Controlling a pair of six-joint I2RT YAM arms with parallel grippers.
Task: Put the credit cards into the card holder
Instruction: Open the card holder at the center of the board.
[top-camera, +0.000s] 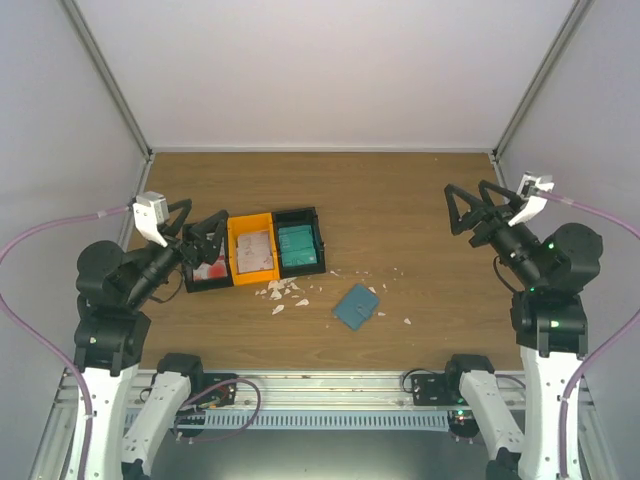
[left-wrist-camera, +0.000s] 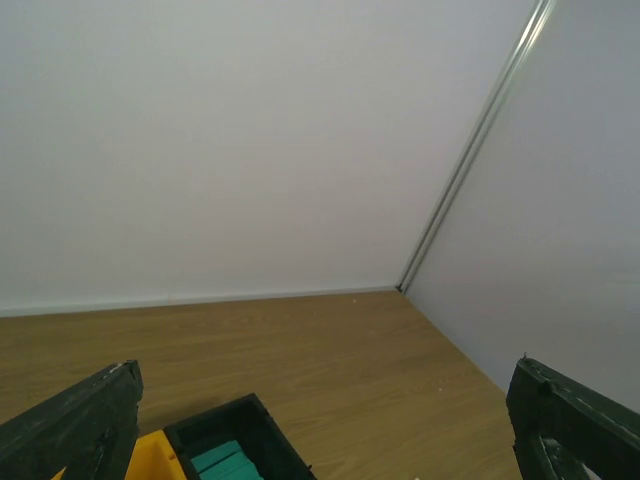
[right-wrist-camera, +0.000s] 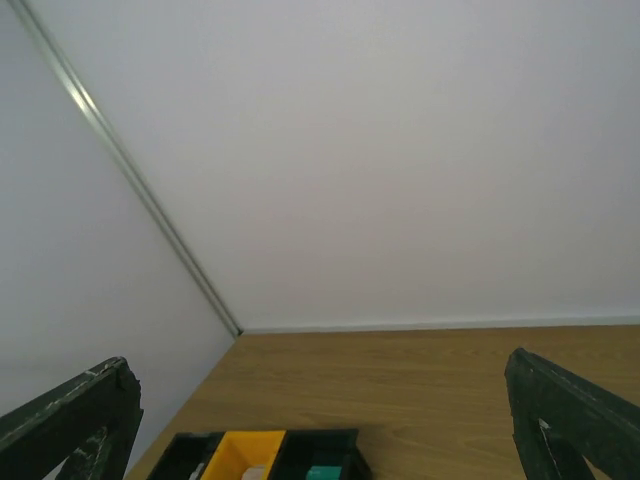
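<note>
We are logging a black-and-orange three-compartment plastic bin (top-camera: 274, 243) on the brown wooden surface (top-camera: 420, 220). Its left black cell is holding thin white red-marked credit cards (top-camera: 212, 270), its orange middle cell whitish cards (top-camera: 255, 250) and its right black cell teal cards (top-camera: 297, 242). The flat slate-blue rectangular card holder (top-camera: 356, 306) is lying right of the bin, apart from it, beside small white scraps (top-camera: 285, 292). The left pincer (top-camera: 203, 228) is hanging released over the left cell. The right pincer (top-camera: 467, 193) is hanging released well apart from both.
</note>
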